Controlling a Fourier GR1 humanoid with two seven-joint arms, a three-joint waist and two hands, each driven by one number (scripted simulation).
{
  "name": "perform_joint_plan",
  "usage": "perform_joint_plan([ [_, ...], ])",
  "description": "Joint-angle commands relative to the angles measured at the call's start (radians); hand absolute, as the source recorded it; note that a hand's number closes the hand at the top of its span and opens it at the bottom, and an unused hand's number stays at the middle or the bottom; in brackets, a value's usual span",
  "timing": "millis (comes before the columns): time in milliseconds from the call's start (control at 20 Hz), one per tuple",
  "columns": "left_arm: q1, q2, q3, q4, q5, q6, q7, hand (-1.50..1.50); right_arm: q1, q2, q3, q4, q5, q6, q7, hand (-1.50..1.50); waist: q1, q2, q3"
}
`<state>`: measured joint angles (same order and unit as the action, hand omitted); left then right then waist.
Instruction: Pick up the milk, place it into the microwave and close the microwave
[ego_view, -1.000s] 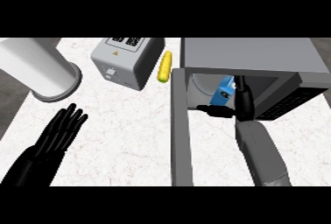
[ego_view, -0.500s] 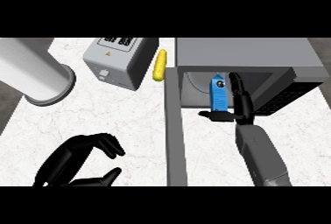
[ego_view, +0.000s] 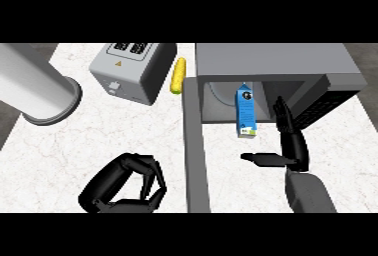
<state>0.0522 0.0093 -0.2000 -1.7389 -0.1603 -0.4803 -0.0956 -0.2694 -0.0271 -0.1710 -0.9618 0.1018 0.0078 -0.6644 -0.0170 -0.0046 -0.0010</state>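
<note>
Handling the milk (ego_view: 246, 111) calls for care: I judge this blue carton light, stiff-walled but crushable, with smooth faces that could slip, so the best hold is across its flat sides near mid-height. It lies on its back at the mouth of the microwave (ego_view: 269, 62), only partly inside the open front, with the microwave door (ego_view: 194, 150) swung out toward me. My right hand (ego_view: 291, 142) is just beside the carton on its right, fingers straight and thumb spread, holding nothing; I cannot tell whether they touch. My left hand (ego_view: 122, 182) hangs over the tabletop (ego_view: 74, 145) with fingers curled, empty, well apart from the carton.
</note>
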Motion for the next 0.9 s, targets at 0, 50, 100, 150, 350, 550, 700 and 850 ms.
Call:
perform_joint_plan([
  [0, -0.132, -0.003, -0.024, 0.153, -0.046, -0.020, 0.017, 1.50, 0.139, -0.009, 0.046, -0.162, -0.002, 0.045, 0.020, -1.50, -0.012, 0.002, 0.000],
  [50, -0.135, -0.009, -0.093, 0.164, -0.054, 0.012, 0.034, 1.50, 0.129, -0.010, 0.053, -0.206, 0.001, 0.032, 0.080, -1.50, -0.008, 0.002, 0.000],
  [100, -0.115, -0.009, -0.096, 0.224, -0.074, 0.006, -0.033, 1.50, 0.200, -0.034, 0.058, -0.263, -0.008, 0.071, 0.045, -1.50, -0.015, 0.001, -0.001],
  [150, -0.146, -0.009, -0.142, 0.235, -0.075, 0.062, -0.024, 1.50, 0.257, 0.001, 0.075, -0.311, -0.005, 0.044, 0.056, -1.50, -0.008, 0.002, 0.000],
  [350, -0.110, -0.009, -0.257, 0.287, -0.065, 0.100, -0.086, 1.50, 0.434, -0.009, 0.111, -0.515, -0.024, 0.089, 0.074, -1.50, -0.008, 0.001, 0.000],
  [550, -0.249, -0.009, -0.406, 0.423, 0.009, 0.223, -0.062, 1.50, 0.454, -0.063, 0.069, -0.631, -0.088, 0.136, 0.150, -1.50, -0.021, 0.005, 0.000],
  [700, -0.236, -0.009, -0.505, 0.423, -0.034, 0.301, -0.079, 1.50, 0.511, -0.055, 0.057, -0.742, -0.097, 0.109, 0.179, -1.50, -0.003, 0.003, 0.000],
  [850, -0.288, -0.009, -0.638, 0.535, 0.051, 0.452, -0.083, 1.50, 0.576, -0.085, 0.030, -0.832, -0.180, 0.182, 0.211, -1.50, -0.015, 0.005, 0.000],
])
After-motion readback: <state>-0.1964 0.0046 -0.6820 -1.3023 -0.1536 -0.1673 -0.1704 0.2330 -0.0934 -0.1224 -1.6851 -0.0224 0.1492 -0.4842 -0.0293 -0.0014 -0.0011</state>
